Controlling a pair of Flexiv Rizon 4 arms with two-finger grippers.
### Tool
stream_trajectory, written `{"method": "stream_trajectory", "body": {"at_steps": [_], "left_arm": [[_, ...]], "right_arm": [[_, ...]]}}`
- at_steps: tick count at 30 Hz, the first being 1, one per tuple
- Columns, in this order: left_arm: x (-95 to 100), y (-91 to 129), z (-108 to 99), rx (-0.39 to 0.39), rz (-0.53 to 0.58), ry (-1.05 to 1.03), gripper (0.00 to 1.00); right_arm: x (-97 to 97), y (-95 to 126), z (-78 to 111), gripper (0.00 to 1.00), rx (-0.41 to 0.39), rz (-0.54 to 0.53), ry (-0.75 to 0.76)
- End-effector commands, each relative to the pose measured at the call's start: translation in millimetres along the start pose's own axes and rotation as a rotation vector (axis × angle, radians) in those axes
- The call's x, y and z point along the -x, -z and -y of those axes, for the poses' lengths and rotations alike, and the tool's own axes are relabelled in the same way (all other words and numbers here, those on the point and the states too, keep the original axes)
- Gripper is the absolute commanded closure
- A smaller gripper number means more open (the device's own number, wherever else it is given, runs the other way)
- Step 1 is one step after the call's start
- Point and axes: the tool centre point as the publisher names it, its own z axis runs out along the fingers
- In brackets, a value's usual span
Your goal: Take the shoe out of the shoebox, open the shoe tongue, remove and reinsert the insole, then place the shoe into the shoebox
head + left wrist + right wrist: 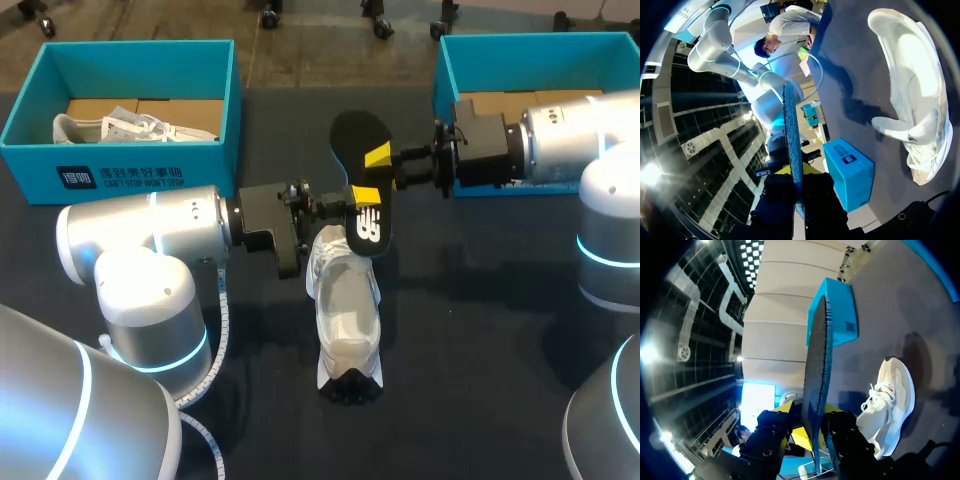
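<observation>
Head view first: the black insole (355,132) is up off the table (480,330), held between the two arms right above the toe end of the white shoe (345,310). The left gripper (365,195) comes in from the left and has the lower part of the insole, the bit with the logo. The right gripper (378,157) comes in from the right and grabs it a bit higher up. So both claws are clamped on the same insole, one from each side

The shoe itself is lying flat on the table, out of the box, roughly mid-table, with its toe pointing away from the robot. There's a teal shoebox (120,160) at the far left with another pale shoe (130,127) inside, and a second teal shoebox (445,70) at the far right, behind the right arm

Left wrist view shows the insole (792,145) edge-on, pinched between that gripper's (797,187) fingers, with the shoe (912,75) off to the side on the dark tabletop. Right wrist view is the same deal: insole (817,375) edge-on and squeezed in the gripper (812,432), shoe (890,405) beside it on the table
</observation>
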Motion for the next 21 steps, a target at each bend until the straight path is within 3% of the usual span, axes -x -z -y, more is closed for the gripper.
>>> {"method": "stream_trajectory", "body": {"at_steps": [1, 2, 3, 6, 13, 14, 15, 16, 21], "left_arm": [[0.0, -3, 1, 0.003, -0.005, -0.001, 1.0], [-0.1, -2, 1, 0.003, -0.005, -0.001, 1.0], [-0.1, -2, 2, 0.003, -0.005, -0.001, 1.0], [0.2, -2, 2, 0.003, -0.004, -0.001, 1.0], [3.8, -1, 5, 0.0, 0.001, -0.005, 1.0], [6.3, 0, 6, -0.003, 0.002, -0.003, 0.84], [8.5, 1, 5, -0.004, 0.003, -0.003, 0.13], [9.8, 3, 5, -0.004, 0.003, -0.002, 0.0], [15.6, 23, -1, -0.002, -0.013, 0.0, 0.0]], "right_arm": [[2.0, -2, -2.4, 0.72, -0.001, -0.005, 0.006], [2.9, -2, -2.2, 0.74, 0.001, -0.007, 0.006], [3.4, -2, -2.1, 0.84, 0.003, -0.011, 0.007], [4.6, -2, -1.9, 0.98, 0.007, -0.016, 0.007], [6.4, -1, -0.5, 1.0, 0.021, -0.03, 0.007], [6.6, -1, -0.2, 1.0, 0.021, -0.031, 0.006], [7.1, -1, 0.3, 1.0, 0.021, -0.034, 0.006], [7.5, -1, 0.6, 1.0, 0.021, -0.035, 0.006], [10.6, 3, 4.1, 1.0, 0.021, -0.035, 0.014]]}}
